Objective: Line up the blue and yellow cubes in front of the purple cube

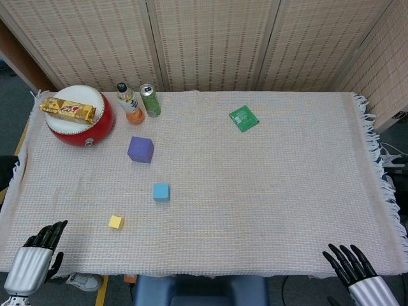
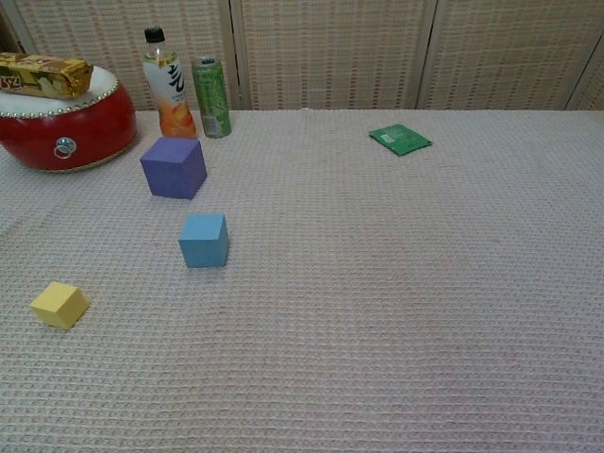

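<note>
- Your left hand (image 1: 39, 255) sits off the near-left table edge, at about 7 o'clock from table centre; fingers extended and apart, holding nothing.
- Your right hand (image 1: 352, 271) sits off the near-right edge, at about 5 o'clock; fingers spread, holding nothing. Neither hand shows in the chest view.
- Yellow cube (image 1: 115, 222): nearest your left hand, at its 2 o'clock, resting on the woven cloth (image 1: 268, 191).
- Blue cube (image 1: 161, 192): at 2 o'clock from the yellow cube, apart from it.
- Purple cube (image 1: 140, 150): at 11 o'clock from the blue cube, not touching.
- Far-left corner: red drum (image 1: 80, 121) with a snack bar (image 1: 67, 110) on top; bottle (image 1: 130, 104) and green can (image 1: 150, 101) stand upright side by side at its 3 o'clock.
- Green packet (image 1: 243, 118): lies flat at 1 o'clock from table centre.
</note>
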`<state>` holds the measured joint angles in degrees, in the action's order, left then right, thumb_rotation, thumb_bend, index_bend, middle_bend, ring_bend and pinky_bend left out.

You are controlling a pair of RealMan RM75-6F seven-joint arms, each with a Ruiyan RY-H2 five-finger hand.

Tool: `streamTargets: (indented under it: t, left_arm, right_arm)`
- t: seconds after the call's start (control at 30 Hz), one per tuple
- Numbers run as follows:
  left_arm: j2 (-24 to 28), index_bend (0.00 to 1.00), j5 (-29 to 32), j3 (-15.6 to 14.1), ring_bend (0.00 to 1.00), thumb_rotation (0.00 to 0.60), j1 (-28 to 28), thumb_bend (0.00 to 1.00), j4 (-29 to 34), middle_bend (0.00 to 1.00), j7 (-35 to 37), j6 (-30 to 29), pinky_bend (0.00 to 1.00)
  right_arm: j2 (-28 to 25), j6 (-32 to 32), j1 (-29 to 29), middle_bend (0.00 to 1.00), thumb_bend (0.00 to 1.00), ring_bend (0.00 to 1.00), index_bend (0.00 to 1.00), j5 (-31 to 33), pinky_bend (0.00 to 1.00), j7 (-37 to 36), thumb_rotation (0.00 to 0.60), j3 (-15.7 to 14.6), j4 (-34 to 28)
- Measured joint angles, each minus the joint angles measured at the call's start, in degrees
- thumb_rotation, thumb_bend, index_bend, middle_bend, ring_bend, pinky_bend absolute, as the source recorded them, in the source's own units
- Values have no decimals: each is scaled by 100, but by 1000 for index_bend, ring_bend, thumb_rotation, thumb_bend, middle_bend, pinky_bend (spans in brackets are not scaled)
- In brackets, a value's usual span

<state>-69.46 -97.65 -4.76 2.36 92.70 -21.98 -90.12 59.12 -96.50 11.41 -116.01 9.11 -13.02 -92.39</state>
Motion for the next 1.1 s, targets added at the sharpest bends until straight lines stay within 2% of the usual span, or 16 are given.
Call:
streamTargets:
  t: [0.23, 0.37, 0.47, 0.5, 0.57, 0.6, 0.7, 0.73, 0.83, 1.03, 1.1]
  left_arm:
    - [-19, 13, -73, -16, 180, 600, -76, 477, -27, 156, 39, 107, 403]
    - [-58, 12, -429, -104, 286, 600, -191, 470, -128, 247, 349, 133, 555]
    - [-83, 25, -650, -134, 455, 600, -359, 460, -104, 388, 495, 220, 751]
    - [-85, 32, -674, -122, 552, 600, -399, 457, -52, 467, 492, 249, 843]
    - [-81, 39, -676, -64, 718, 600, -496, 455, 145, 598, 411, 354, 954]
    - [-77, 44, -653, -27, 830, 600, -544, 455, 259, 699, 354, 422, 993]
    - [-76, 98, -434, 140, 989, 600, -754, 453, 722, 922, 148, 801, 1000]
    - [-89, 132, -322, 209, 1000, 600, -834, 449, 864, 970, 102, 945, 1000]
    - [-242, 193, 134, 498, 1000, 600, -1088, 436, 1181, 1000, 29, 1309, 1000]
    - [-434, 178, 1390, 911, 1000, 600, -1425, 424, 1614, 1000, -598, 1834, 1000]
    - [-453, 131, 2052, 1070, 1000, 600, -1571, 414, 1819, 1000, -900, 2003, 1000]
  right_arm:
    - [-4, 104, -49, 0, 23, 0, 0, 115, 0, 45, 462, 46, -56]
    - [54, 225, -107, 0, 25, 0, 0, 212, 0, 115, 462, 113, -77]
    - [89, 354, -174, 0, 23, 0, 0, 362, 0, 135, 462, 186, -124]
    - [100, 419, -208, 0, 23, 0, 0, 431, 0, 146, 462, 222, -149]
    - [115, 534, -268, 0, 23, 0, 0, 552, 0, 178, 463, 284, -188]
    - [128, 615, -309, 0, 23, 0, 0, 644, 0, 206, 463, 329, -214]
    - [181, 835, -409, 0, 25, 0, 0, 889, 0, 298, 462, 436, -279]
    - [206, 891, -439, 0, 24, 0, 0, 945, 0, 333, 461, 464, -294]
    - [269, 912, -462, 0, 23, 0, 0, 1010, 0, 383, 461, 497, -299]
    - [306, 796, -435, 0, 26, 0, 0, 1231, 0, 477, 461, 620, -298]
    - [299, 743, -429, 0, 23, 0, 0, 1325, 0, 481, 462, 680, -312]
